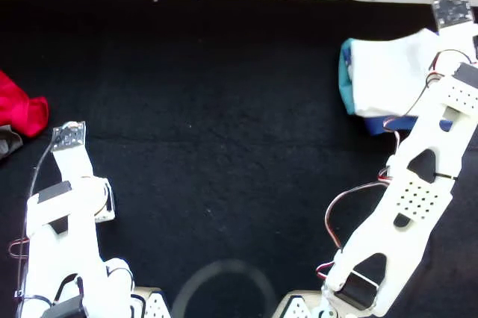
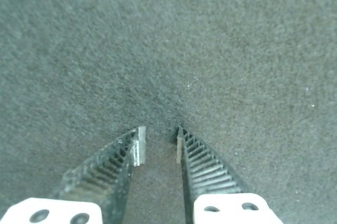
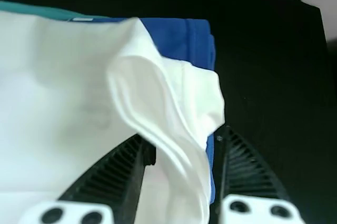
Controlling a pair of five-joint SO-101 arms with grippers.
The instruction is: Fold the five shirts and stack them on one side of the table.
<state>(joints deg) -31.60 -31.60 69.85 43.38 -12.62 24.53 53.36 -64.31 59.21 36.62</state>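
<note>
Overhead, a black tabletop (image 1: 224, 94) is seen with a stack at the upper right of the frame: a white shirt (image 1: 388, 72) on top, a teal shirt (image 1: 346, 83) showing at the stack's left edge, and a blue shirt (image 1: 385, 125) showing along its lower edge. The right arm (image 1: 418, 198) is stretched over the stack's right side. At the left edge of the frame a crumpled red shirt (image 1: 19, 109) is lying, not yet folded, with a dark cloth (image 1: 6, 142) just below it. The left arm (image 1: 63, 221) is set at the lower left, near the red shirt but apart from it.

From the left wrist, the left gripper (image 2: 158, 141) is seen over bare tabletop, its fingers a little apart with nothing between them.

From the right wrist, the right gripper (image 3: 181, 155) is seen at the stack's corner, its fingers spread on either side of a raised fold of the white shirt and not clamped on it; blue cloth is visible underneath.

A snag is judged the main risk: if the raised fold is caught as the fingers are drawn away, the white shirt could be pulled open or the stack dragged askew. The red shirt, so close to the frame's left edge, could be pushed further off if it is approached carelessly.
</note>
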